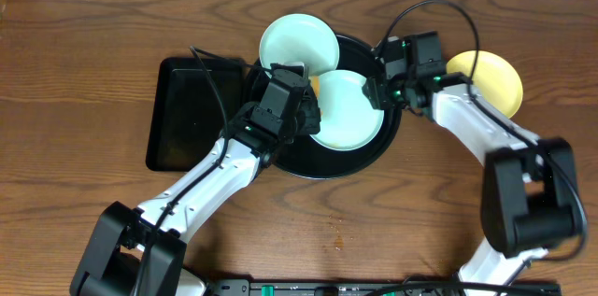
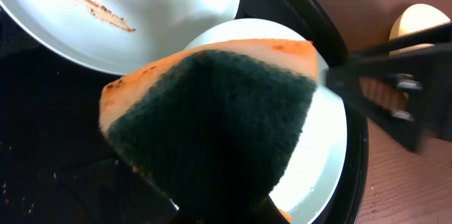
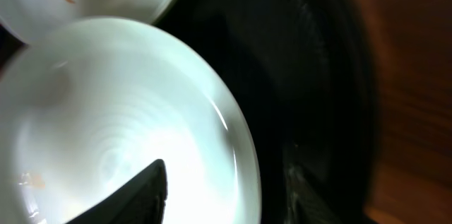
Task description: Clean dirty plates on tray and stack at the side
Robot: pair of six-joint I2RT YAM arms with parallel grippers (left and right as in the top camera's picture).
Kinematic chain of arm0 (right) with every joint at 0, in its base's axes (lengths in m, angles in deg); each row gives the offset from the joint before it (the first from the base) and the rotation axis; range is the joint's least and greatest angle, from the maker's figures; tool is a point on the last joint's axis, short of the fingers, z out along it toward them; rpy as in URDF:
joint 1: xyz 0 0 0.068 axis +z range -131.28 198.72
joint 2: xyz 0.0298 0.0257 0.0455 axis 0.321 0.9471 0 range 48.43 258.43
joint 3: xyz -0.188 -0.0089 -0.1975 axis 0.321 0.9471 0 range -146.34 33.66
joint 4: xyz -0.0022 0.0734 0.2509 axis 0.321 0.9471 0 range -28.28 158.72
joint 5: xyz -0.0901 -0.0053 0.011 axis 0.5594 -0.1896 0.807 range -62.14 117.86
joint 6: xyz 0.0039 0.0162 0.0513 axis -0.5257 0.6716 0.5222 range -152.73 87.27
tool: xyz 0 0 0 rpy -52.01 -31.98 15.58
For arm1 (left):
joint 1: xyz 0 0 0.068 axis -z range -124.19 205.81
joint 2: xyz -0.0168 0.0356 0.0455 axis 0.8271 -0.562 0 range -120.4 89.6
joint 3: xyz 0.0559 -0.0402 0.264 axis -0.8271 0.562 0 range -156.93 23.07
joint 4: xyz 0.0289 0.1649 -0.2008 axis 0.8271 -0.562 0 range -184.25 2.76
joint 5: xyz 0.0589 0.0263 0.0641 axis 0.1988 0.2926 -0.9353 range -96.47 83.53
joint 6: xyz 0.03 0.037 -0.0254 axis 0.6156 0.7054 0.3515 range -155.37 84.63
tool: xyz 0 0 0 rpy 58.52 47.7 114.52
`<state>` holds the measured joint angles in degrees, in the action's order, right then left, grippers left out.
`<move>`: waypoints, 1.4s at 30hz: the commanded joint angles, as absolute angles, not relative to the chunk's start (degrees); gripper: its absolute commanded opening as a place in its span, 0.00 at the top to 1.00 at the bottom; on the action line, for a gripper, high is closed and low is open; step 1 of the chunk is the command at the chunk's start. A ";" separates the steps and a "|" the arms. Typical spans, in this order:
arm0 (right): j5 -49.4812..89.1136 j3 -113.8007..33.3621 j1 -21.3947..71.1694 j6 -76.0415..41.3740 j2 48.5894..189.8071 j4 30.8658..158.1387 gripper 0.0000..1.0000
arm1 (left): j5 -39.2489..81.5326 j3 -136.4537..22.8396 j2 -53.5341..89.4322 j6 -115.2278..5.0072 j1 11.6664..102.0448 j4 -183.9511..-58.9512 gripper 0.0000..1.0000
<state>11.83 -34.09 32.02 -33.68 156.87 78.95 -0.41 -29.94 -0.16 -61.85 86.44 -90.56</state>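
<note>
The round black tray [image 1: 397,128] is sitting mid-worktop [image 1: 93,35]; a smaller rectangular tray [image 1: 187,114] is lying just beside it on the left. The left fingers [image 1: 301,98] are gripping a sponge [image 2: 212,125], orange with a dark green scouring face, and holding it over the tray between the two mint plates. The smeared mint plate [image 1: 299,42] is resting across the tray's far rim, partly hanging outside it; a brown streak [image 2: 92,8] is showing on its surface in the left wrist view. The second mint plate [image 1: 350,109] is lying inside the tray on its right half, its edge tucking against the first. The right fingers [image 1: 378,95] are sitting at this plate's right rim; in the right wrist view one dark finger is lying over the plate's inside and the other, blurred, outside the rim; whether they are pinching it I cannot tell. The yellow plate [image 1: 493,81] is sitting on the worktop right of the tray, clear of its rim.
</note>
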 commanded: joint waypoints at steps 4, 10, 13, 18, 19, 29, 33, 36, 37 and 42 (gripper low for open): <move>8.99 -34.09 31.98 -35.15 161.41 76.31 0.55 | 0.14 -30.29 1.00 -60.45 86.35 -91.12 0.92; 8.96 -34.11 31.98 -35.06 162.70 75.56 0.95 | 0.14 -30.29 1.00 -60.45 86.35 -91.15 0.92; 8.96 -35.01 31.98 -34.45 160.26 75.19 0.99 | 0.14 -30.29 1.00 -60.45 86.35 -91.15 0.92; 12.64 -36.84 32.66 -34.08 150.38 77.44 0.99 | 0.16 -30.29 1.57 -60.48 86.35 -91.28 0.92; 15.24 -36.84 33.18 -34.08 148.02 78.19 0.99 | 0.16 -30.29 1.72 -60.48 86.35 -91.32 0.92; 55.41 -36.84 47.85 -34.05 131.80 84.35 0.99 | 4.07 -30.32 2.94 -60.61 86.35 -90.56 0.92; 73.73 -36.60 55.87 -32.04 132.74 83.34 0.99 | 7.72 -30.32 2.94 -60.76 86.35 -88.22 0.92; 83.69 -36.56 59.80 -29.92 134.95 82.14 0.99 | 8.16 -30.32 2.94 -63.25 86.35 -85.35 0.92; 84.79 -36.56 60.20 -29.49 135.51 82.10 0.99 | 8.55 -30.29 2.94 -64.04 86.35 -84.72 0.92; 85.38 -36.56 60.81 -23.19 138.07 83.30 0.99 | 14.15 -30.29 2.92 -67.51 86.59 -80.41 0.92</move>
<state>78.58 -36.69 60.63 -29.14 137.07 82.99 9.97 -29.94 1.96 -64.45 86.44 -81.77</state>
